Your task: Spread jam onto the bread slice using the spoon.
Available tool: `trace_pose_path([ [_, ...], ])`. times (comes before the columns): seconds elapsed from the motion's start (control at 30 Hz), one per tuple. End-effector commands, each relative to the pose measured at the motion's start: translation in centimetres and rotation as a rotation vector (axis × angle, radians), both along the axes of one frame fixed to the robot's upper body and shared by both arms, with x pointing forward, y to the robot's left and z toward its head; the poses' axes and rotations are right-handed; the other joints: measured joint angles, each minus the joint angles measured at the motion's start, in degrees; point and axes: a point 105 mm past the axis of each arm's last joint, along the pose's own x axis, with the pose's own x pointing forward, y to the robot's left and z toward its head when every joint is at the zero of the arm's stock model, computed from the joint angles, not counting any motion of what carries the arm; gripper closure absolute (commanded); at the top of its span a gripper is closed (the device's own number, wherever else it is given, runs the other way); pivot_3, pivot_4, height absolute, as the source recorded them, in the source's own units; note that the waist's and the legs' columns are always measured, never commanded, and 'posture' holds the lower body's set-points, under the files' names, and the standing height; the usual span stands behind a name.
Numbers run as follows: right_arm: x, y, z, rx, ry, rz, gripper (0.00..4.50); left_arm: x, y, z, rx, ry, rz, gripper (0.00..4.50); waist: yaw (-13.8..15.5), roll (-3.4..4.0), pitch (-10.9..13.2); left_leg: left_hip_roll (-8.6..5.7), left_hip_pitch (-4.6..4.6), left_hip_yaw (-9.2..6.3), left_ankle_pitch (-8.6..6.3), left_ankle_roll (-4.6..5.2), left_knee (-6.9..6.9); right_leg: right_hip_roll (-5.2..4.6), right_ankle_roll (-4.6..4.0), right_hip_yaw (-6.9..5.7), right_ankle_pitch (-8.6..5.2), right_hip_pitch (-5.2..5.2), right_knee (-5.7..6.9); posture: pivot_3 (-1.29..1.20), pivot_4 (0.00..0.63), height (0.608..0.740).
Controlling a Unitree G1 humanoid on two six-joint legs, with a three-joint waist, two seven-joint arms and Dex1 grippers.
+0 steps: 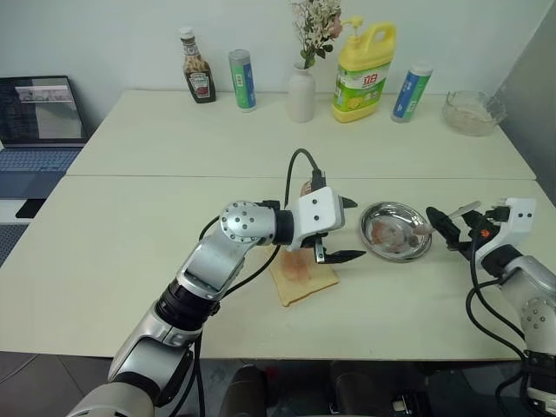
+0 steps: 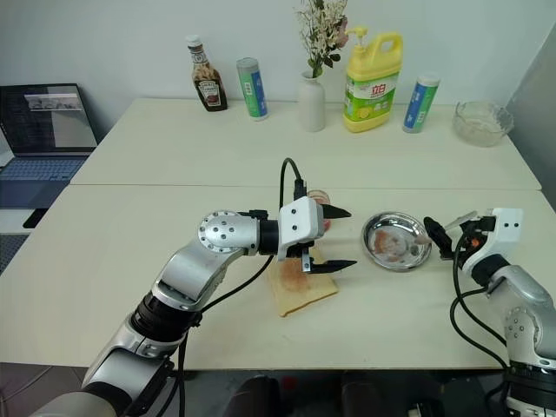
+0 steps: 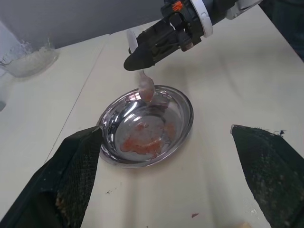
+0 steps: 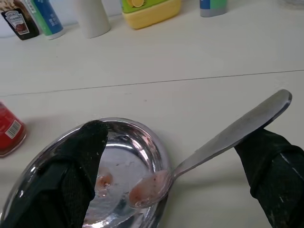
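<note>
Nearest of all, the bread slice [image 1: 301, 274] lies flat on the tabletop [image 1: 113, 234], one corner toward the near edge, its centre smeared brownish-pink. Over its far side hovers the left gripper [image 1: 347, 229], fingers spread wide and holding nothing, pointing toward the round steel dish [image 1: 396, 231]. Behind that gripper a bit of the red jam jar [image 2: 320, 197] peeks out.

On the right side of the dish is the right gripper [image 1: 446, 224], its fingers wide apart. The spoon [image 4: 209, 148] rests against one finger by the handle only; it looks released or barely supported, not pinched. Its bowl, coated with pink residue, sits on the dish's rim and dips inside, where more smears lie. The long axis runs from that bowl up and away to the handle tip, which points back toward the right arm.

By my reading, spreading is largely done and the spoon is being laid down in the dish. Next the right gripper should back off cleanly without flicking the handle
</note>
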Motion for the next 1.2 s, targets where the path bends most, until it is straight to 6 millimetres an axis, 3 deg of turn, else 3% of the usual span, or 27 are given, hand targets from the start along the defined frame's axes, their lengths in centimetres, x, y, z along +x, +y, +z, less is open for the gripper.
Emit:
trace_pose_path([
  [0.03,-0.6,1.4,2.1,-0.016,-0.085,0.085,0.02,-0.3,-0.1,0.5,-0.015,-0.034,-0.007,0.0,0.0,0.0,0.0,0.0,0.0,0.0,0.0,0.0,0.0,0.0,0.0,0.0,0.0,0.0,0.0,0.0,0.15,0.74],
  [0.1,-0.8,2.0,2.2,-0.033,-0.086,0.117,0.02,-0.3,0.0,0.5,-0.015,-0.034,-0.006,0.0,0.0,0.0,0.0,0.0,0.01,-0.01,0.0,0.0,0.0,0.0,0.0,0.0,0.0,0.0,0.0,0.0,0.15,0.74],
  [0.27,-0.9,3.2,2.1,-0.361,-0.143,0.219,0.02,-0.2,0.1,0.5,-0.014,-0.038,-0.002,0.0,0.0,0.0,0.0,-0.01,0.01,0.01,0.0,0.0,0.03,-0.01,0.01,0.0,0.0,0.0,0.0,0.0,0.15,0.74],
  [0.43,-0.7,2.8,1.6,-0.487,-0.161,0.229,0.02,-0.2,0.1,0.5,-0.015,-0.042,-0.001,0.0,0.0,0.0,0.0,-0.01,0.02,0.0,0.0,0.0,0.03,0.0,0.0,-0.01,0.0,0.01,0.01,0.0,0.15,0.74],
  [0.53,-0.4,2.3,2.3,-0.45,-0.202,0.174,0.02,-0.1,0.1,0.6,-0.017,-0.044,0.001,0.0,0.0,0.0,0.0,-0.01,0.02,0.0,0.01,-0.01,0.04,-0.01,0.0,-0.01,0.0,0.02,0.02,0.0,0.15,0.74],
  [0.67,0.6,0.2,3.7,-0.286,-0.232,-0.004,0.02,-0.1,0.2,0.5,-0.013,-0.048,0.001,0.0,-0.1,-0.01,0.0,0.0,0.05,0.0,0.04,-0.06,0.04,0.0,-0.01,0.02,0.0,0.02,0.07,0.0,0.15,0.74],
  [0.8,0.7,0.1,4.9,-0.17,-0.259,-0.029,0.02,-0.1,0.2,0.5,-0.013,-0.05,0.001,0.0,0.0,0.0,0.0,-0.01,0.06,-0.03,0.1,-0.16,0.03,-0.01,-0.01,-0.02,0.01,0.05,0.08,0.0,0.15,0.74],
  [1.03,0.4,1.4,6.0,-0.175,-0.288,0.039,0.02,0.1,0.8,1.0,-0.028,-0.057,0.022,0.0,0.0,0.0,0.0,-0.01,0.07,-0.01,0.09,-0.16,0.03,-0.01,-0.01,-0.01,0.01,0.05,0.08,0.0,0.15,0.74],
  [1.2,-0.9,2.9,6.6,-0.266,-0.299,0.152,0.02,0.4,3.9,2.0,-0.051,-0.057,0.111,0.0,-0.1,0.0,0.0,0.0,0.09,-0.04,0.1,-0.15,-0.01,0.0,-0.01,-0.01,0.0,0.04,0.09,0.0,0.15,0.74],
])
